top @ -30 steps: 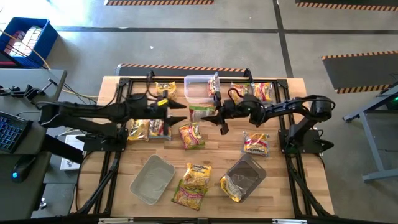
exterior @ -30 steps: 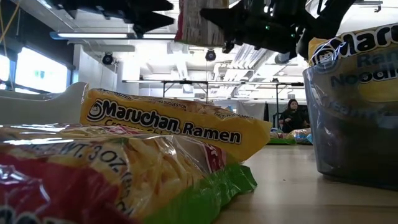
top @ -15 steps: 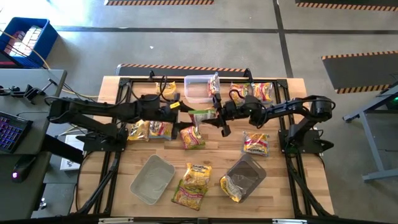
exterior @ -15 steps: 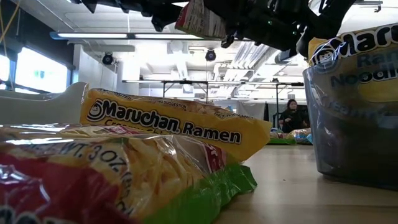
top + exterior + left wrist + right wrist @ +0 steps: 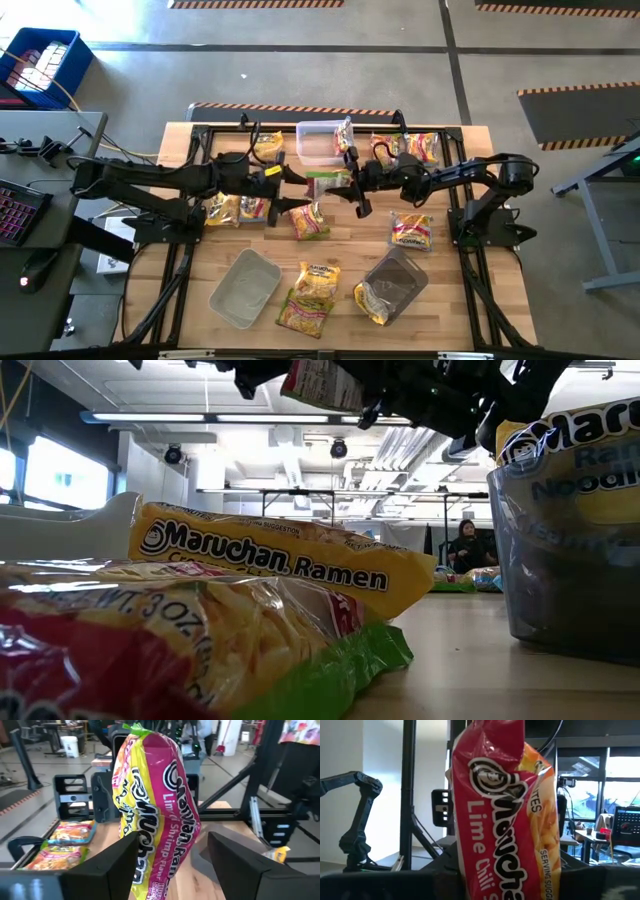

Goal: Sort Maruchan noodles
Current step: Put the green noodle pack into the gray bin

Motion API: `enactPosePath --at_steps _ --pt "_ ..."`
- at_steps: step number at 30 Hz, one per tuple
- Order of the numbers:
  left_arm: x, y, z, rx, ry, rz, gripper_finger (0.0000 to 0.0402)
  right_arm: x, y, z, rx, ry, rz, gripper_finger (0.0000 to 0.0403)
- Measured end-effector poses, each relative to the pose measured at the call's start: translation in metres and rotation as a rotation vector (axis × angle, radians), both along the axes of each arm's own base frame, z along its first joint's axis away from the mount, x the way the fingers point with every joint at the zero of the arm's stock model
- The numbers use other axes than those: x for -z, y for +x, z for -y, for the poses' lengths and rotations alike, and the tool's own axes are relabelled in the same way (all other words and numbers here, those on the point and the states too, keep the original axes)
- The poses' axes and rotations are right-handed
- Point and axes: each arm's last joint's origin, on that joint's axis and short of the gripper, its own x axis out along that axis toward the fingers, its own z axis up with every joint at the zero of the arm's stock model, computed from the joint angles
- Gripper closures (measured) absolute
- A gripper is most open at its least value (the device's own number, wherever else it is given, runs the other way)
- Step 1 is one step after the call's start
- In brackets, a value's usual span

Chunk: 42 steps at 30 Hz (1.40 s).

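Observation:
A pink-red and yellow Maruchan packet with a green end [image 5: 325, 184] hangs in the air over the table's far middle. It also shows in the left wrist view [image 5: 157, 815], the right wrist view [image 5: 502, 815] and at the low view's top [image 5: 325, 380]. My right gripper [image 5: 352, 190] is shut on it from the table's right. My left gripper [image 5: 298, 190] comes from the left and is open. Its fingers [image 5: 107, 865] stand on either side of the packet's free end; whether they touch it I cannot tell. My right gripper pinches the packet by one end [image 5: 495, 880] between its two fingers, coming roughly level from the table's right. The packet is lifted clear of the table and sticks out from the fingers toward my left gripper, tilted in the low view.
Several more packets lie about the table [image 5: 308, 220] [image 5: 411, 230] [image 5: 318, 278] [image 5: 240, 208]. A clear tub [image 5: 318, 140] stands at the far edge, and two more tubs [image 5: 245, 287] [image 5: 395, 283] stand near. A person [image 5: 465, 545] sits far behind the table.
My left gripper has moved toward the table's right, up to the held packet, with its fingers apart. The packet in my right gripper has tipped from upright to slanting in the low view.

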Motion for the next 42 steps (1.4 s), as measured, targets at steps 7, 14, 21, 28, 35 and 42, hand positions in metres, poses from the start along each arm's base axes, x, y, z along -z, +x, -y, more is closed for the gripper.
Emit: enactPosePath --at_steps 7,14,21,28,35,42 --pt "0.003 0.010 -0.001 -0.021 0.003 0.039 0.0167 0.000 0.001 -0.004 0.001 -0.001 0.005 0.0285" --pt "0.002 0.010 -0.003 -0.087 0.007 0.051 0.0167 -0.005 0.005 -0.003 0.009 0.002 -0.001 0.0284" --pt "0.005 0.009 -0.004 -0.099 0.043 0.021 0.0167 -0.006 0.008 -0.005 -0.004 0.002 -0.013 0.0284" --pt "0.014 0.008 0.004 -0.054 0.442 -0.081 0.0167 -0.007 0.007 -0.006 -0.074 0.179 -0.047 0.0284" --pt "0.023 0.001 0.031 -0.146 1.109 -0.324 0.0167 -0.007 0.007 -0.002 -0.145 0.424 -0.101 0.0284" --pt "0.015 -0.006 0.065 -0.204 1.491 -0.384 0.0167 -0.007 0.007 -0.002 -0.174 0.515 -0.121 0.0284"
